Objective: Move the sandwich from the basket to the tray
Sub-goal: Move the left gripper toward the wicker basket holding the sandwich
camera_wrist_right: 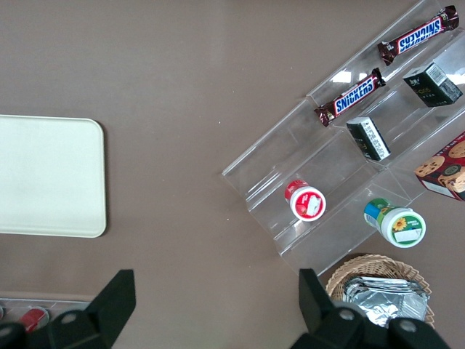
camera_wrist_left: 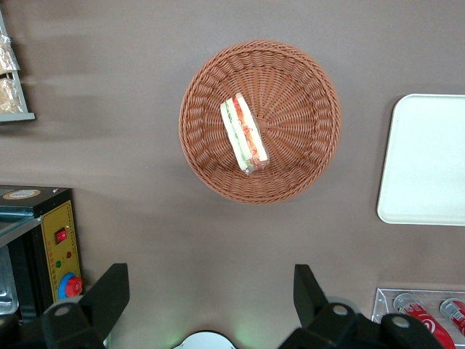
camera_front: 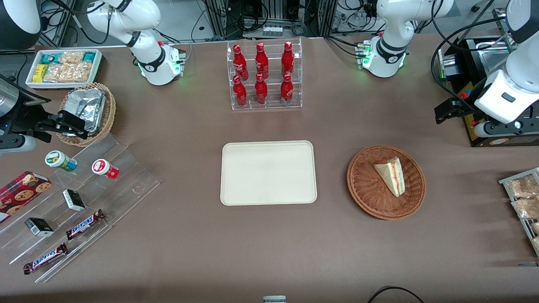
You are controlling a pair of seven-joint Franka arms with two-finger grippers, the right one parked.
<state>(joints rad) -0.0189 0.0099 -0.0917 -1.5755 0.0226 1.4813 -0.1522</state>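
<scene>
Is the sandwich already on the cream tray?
No, the triangular white-bread sandwich lies in the round reddish-brown wicker basket; the flat cream tray is bare, and the open gripper hangs above the table.

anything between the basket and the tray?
Nothing: only bare brown tabletop separates the basket, holding the sandwich, from the tray, clearest in the front view. The open gripper hangs high above, clear of both.

Flat matte brown tabletop (camera_front: 177,261) fills most of view, even overhead light, soft shadows. Clear acrylic tiered rack (camera_front: 266,75) with red bottles stands farther from front camera. Clear acrylic stepped display (camera_front: 126,185) toward parked arm's end. Black cables (camera_front: 252,12), metal framing above table edge. Black-and-yellow control box (camera_front: 484,105) at working arm's end.
</scene>
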